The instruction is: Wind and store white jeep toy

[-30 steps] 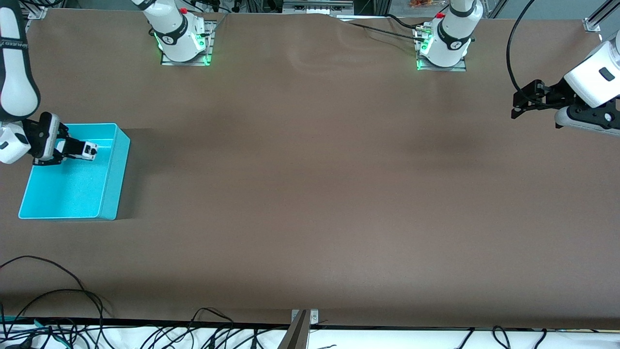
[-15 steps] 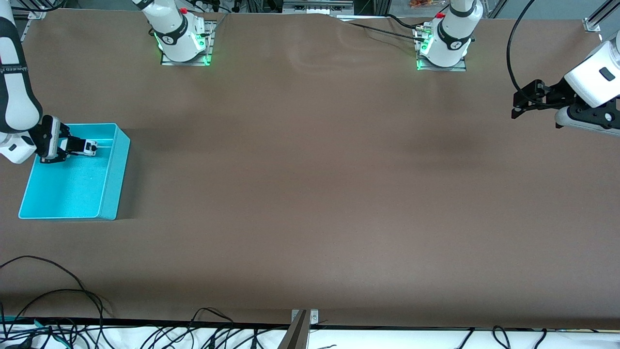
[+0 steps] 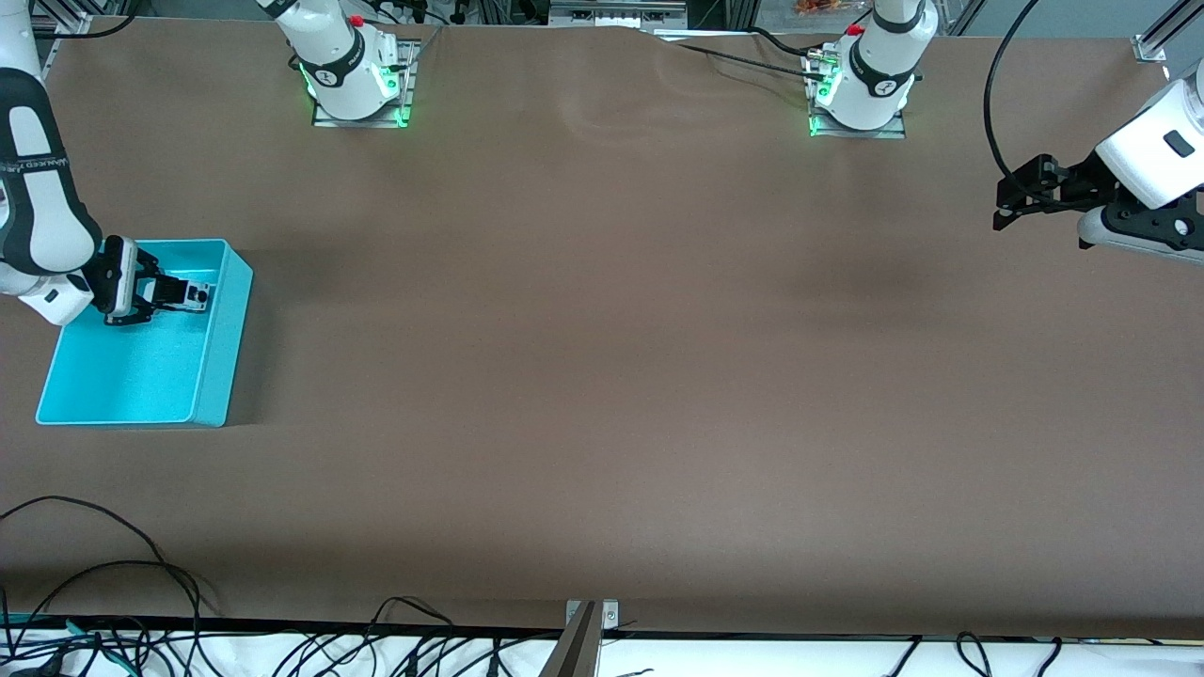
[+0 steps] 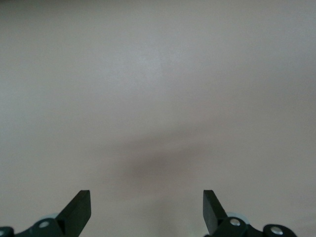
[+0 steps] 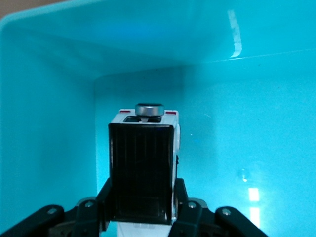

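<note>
White arms with black joints, green-lit bases, red buttons, black cables.

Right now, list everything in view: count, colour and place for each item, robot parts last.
white jeep toy: one, white with a black roof section, held by the right gripper inside the turquoise bin.
turquoise bin: one, turquoise, open-topped, on the table at the right arm's end.
table: one, brown surface, under everything.
cables: several, black, along the table edge nearest the front camera.
right gripper: one, black, shut on the white jeep toy, within the bin.
left gripper: one, black, open, holding nothing, over bare table at the left arm's end; this arm waits.
</note>
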